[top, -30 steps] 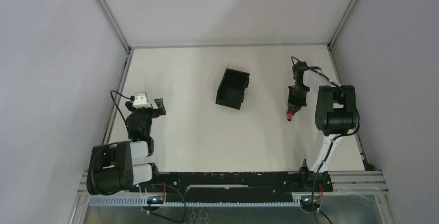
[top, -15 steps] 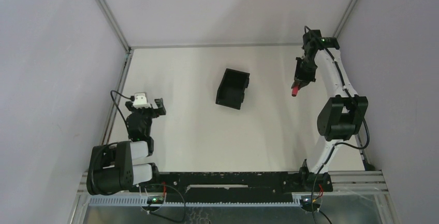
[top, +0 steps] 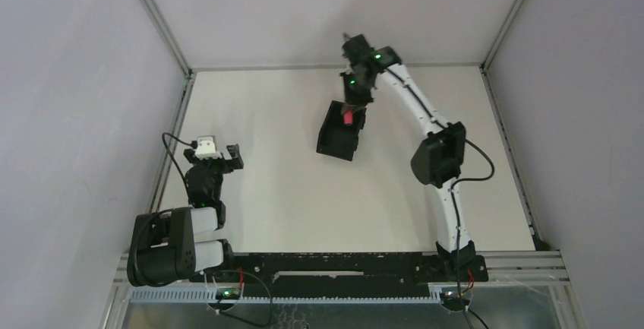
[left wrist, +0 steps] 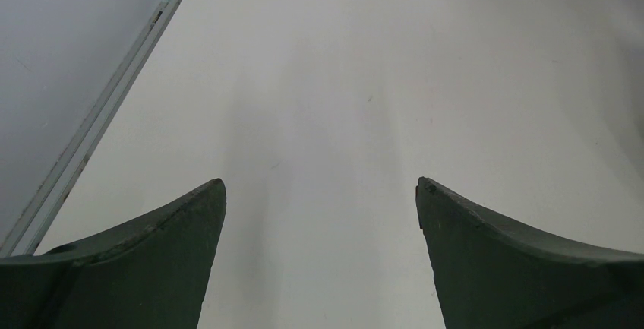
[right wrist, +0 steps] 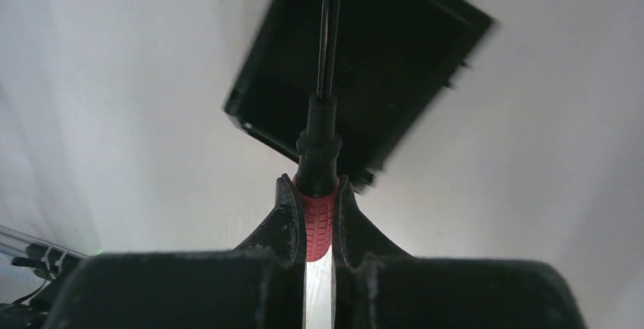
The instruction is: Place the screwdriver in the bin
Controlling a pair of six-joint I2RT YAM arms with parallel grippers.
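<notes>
Me: Since a second back, my right gripper (top: 351, 109) is swinging in from the right side and is now hanging over the bin (top: 334, 140).
Ops: Left to right?
Me: Left gripper (left wrist: 319, 192) is idling wide open, empty, well apart. Right is clamping the screwdriver (right wrist: 318, 150) by its red handle, shaft pointing away over the bin's opening.
</notes>
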